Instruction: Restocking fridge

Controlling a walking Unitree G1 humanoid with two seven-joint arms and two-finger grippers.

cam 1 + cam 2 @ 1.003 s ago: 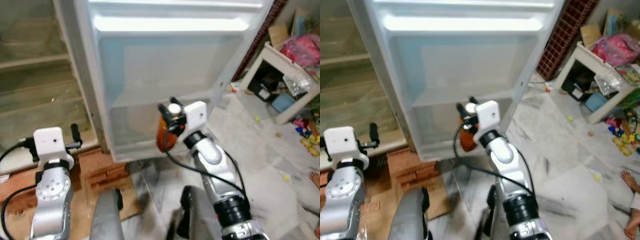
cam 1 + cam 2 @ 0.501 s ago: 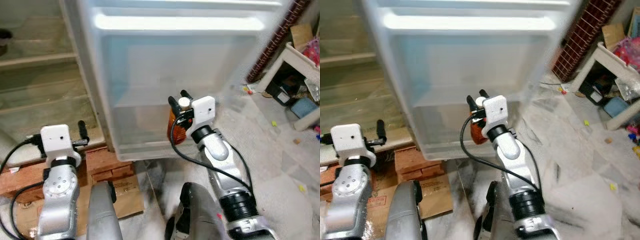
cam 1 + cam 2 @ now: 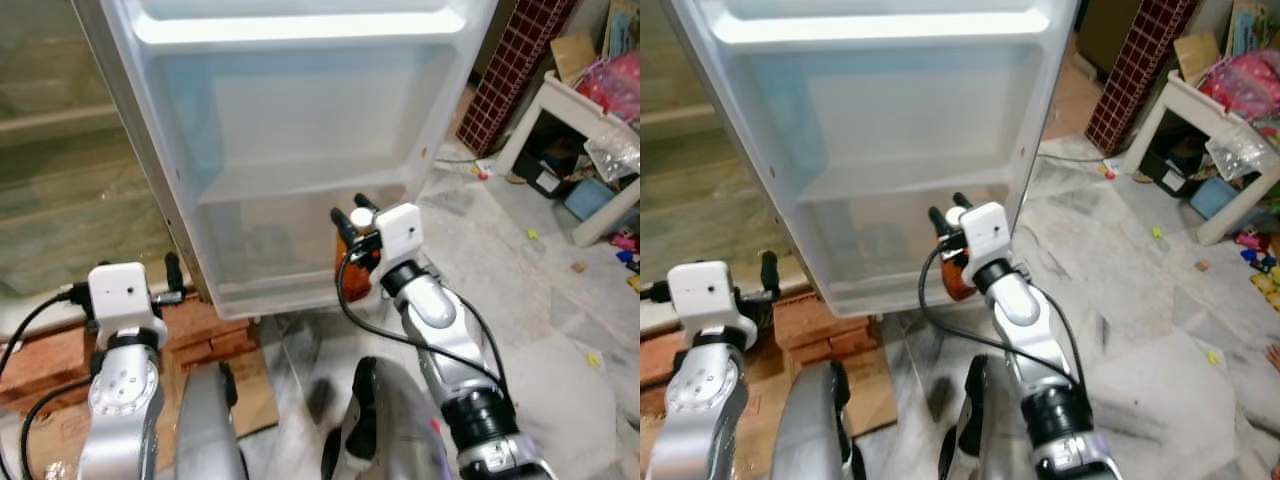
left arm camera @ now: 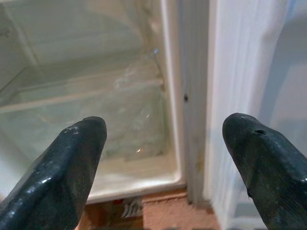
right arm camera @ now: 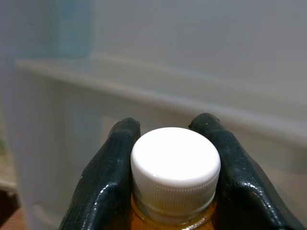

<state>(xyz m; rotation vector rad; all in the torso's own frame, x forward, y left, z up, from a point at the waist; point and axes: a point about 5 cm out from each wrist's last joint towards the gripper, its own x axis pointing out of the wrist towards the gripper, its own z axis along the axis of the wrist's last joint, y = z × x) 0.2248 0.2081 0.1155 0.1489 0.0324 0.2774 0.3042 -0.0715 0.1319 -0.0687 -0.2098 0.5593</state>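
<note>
You have your right gripper (image 5: 170, 158) clamped on the neck of the orange bottle (image 3: 357, 275), and since a second ago it has closed in on the right end of the fridge door's (image 3: 300, 120) bottom shelf (image 3: 260, 285), nearly ready to place. Your left gripper (image 4: 163, 143) hangs wide open, empty.

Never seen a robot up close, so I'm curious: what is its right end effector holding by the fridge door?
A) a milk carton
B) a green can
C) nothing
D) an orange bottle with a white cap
D: the right end effector grips the white-capped orange bottle at its neck.
</note>
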